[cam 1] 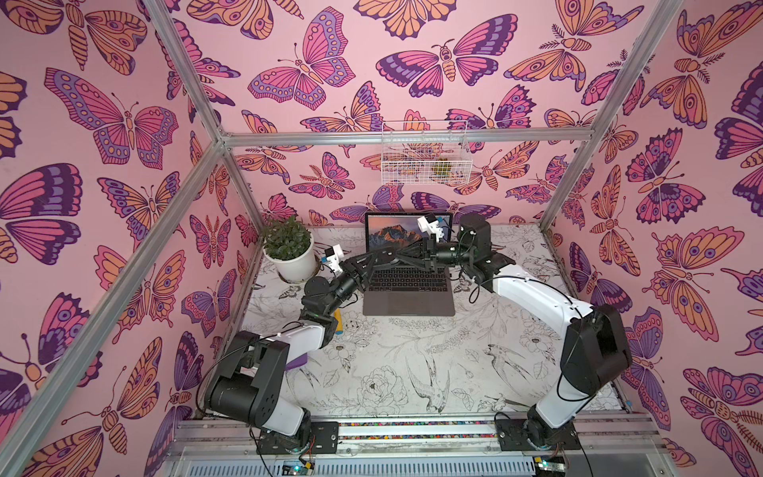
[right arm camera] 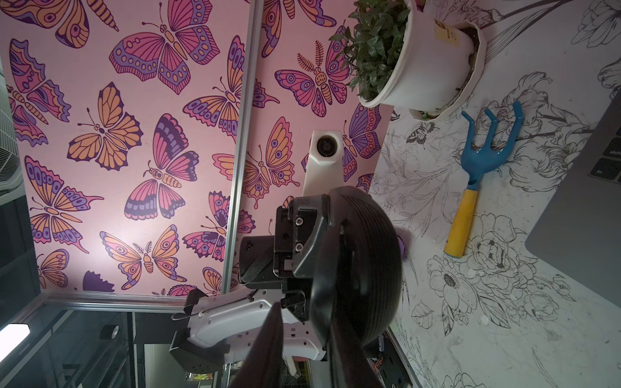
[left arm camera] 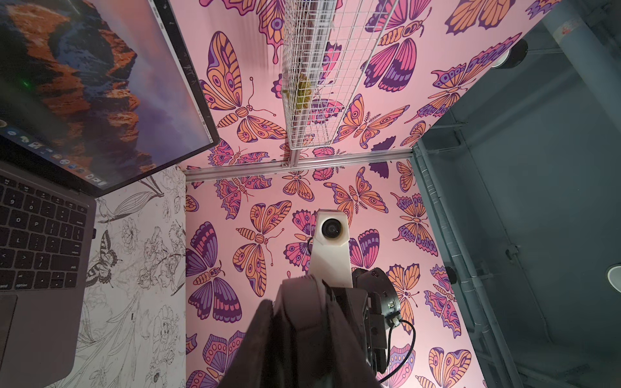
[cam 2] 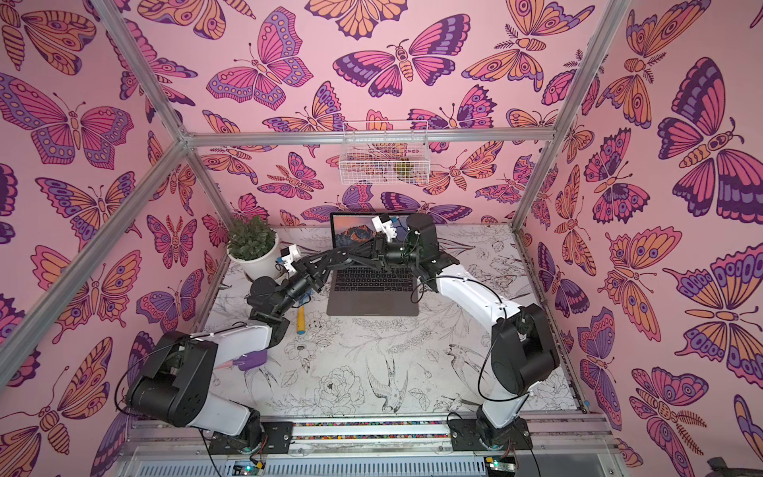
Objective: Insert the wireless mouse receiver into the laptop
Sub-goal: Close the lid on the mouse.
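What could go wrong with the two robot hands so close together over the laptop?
1. The left hand and right hand meet tip to tip over the laptop; they might knock each other, the keys or the screen.
2. Anything small passed between them could drop onto the keys; the left hand most likely holds something.
3. The left arm passes close by the plant pot; a wide swing might tip it.
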